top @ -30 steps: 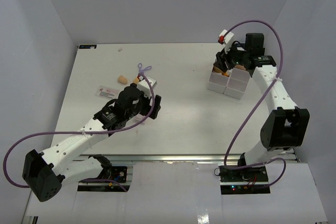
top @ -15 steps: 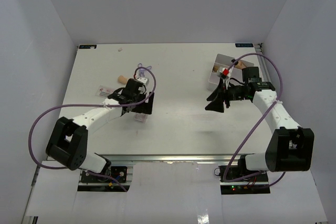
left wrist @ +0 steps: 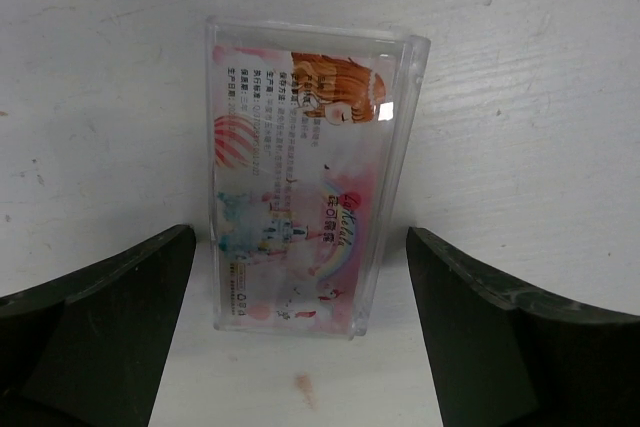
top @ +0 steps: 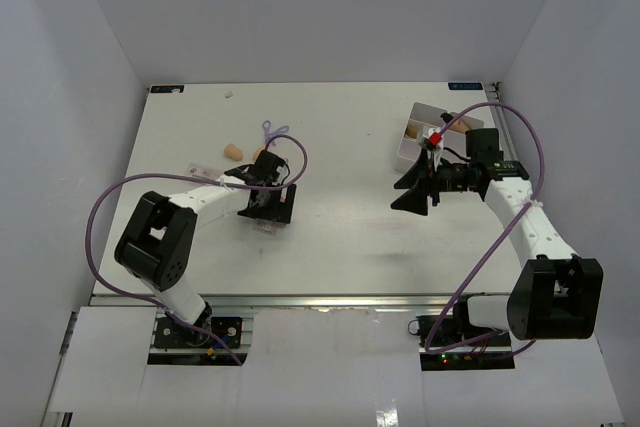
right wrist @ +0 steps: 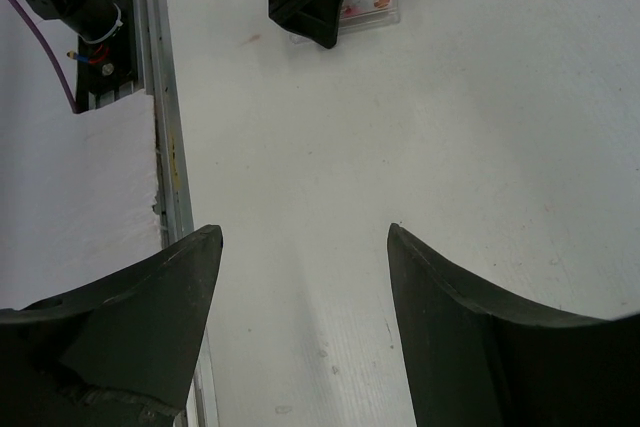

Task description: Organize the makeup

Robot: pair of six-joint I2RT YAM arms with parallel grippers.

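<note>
The white table [top: 340,237] bears a pink packet [left wrist: 300,177], egg sponge [top: 234,151], purple looped tool [top: 272,131] and tray [top: 418,109].

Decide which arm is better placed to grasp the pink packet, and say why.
Left. The left gripper, open, straddles the packet, one finger each side. The right gripper, also open, hangs over the table far from it.

Bright, even overhead light casts only faint shadows on the table [top: 340,147]. A small glare spot marks the packet [left wrist: 300,177]; the near fingers [left wrist: 90,337] blur slightly.
</note>
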